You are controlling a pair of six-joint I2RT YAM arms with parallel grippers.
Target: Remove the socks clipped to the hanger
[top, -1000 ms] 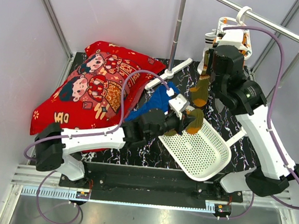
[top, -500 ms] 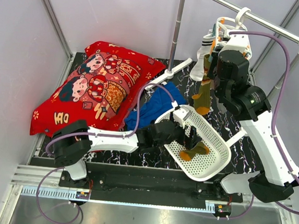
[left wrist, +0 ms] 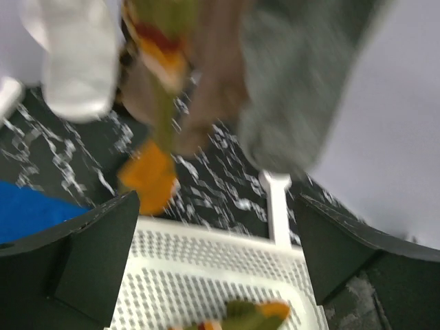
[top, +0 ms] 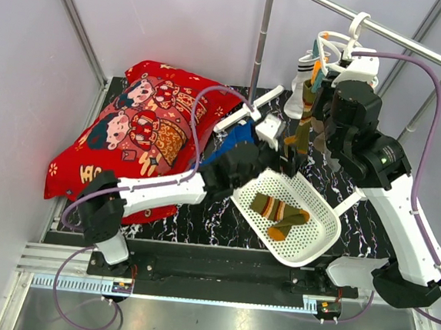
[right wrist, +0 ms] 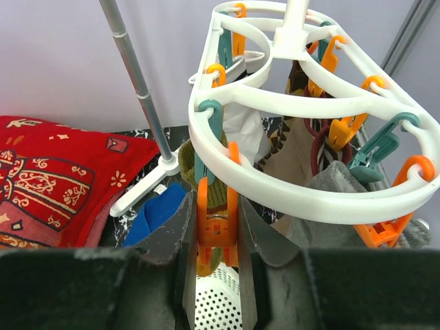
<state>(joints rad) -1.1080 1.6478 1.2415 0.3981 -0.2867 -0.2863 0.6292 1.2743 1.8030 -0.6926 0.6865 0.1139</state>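
The white round hanger (top: 340, 50) hangs from the rail with socks clipped under it. These are a white one (top: 297, 88), an olive-green one with an orange toe (top: 303, 134), a brown one (left wrist: 214, 89) and a grey one (left wrist: 295, 82). My right gripper (right wrist: 216, 240) is shut on an orange peg (right wrist: 217, 213) of the hanger ring (right wrist: 289, 185), where the olive-green cuff (right wrist: 185, 159) hangs. My left gripper (top: 284, 167) is open and empty over the far-left rim of the basket, below the hanging socks. One olive-green and orange sock (top: 278, 211) lies loose in the basket.
The white perforated basket (top: 318, 239) sits at the front right. Behind the left arm lie a blue cloth (top: 234, 147) and a large red pillow (top: 130, 134). A metal pole (top: 260, 45) on a white foot rises beside the hanger.
My left gripper opened and dropped the olive-green sock into the basket, then moved level back toward the hanging socks. My right gripper stayed shut on the peg while the hanger shifted slightly right.
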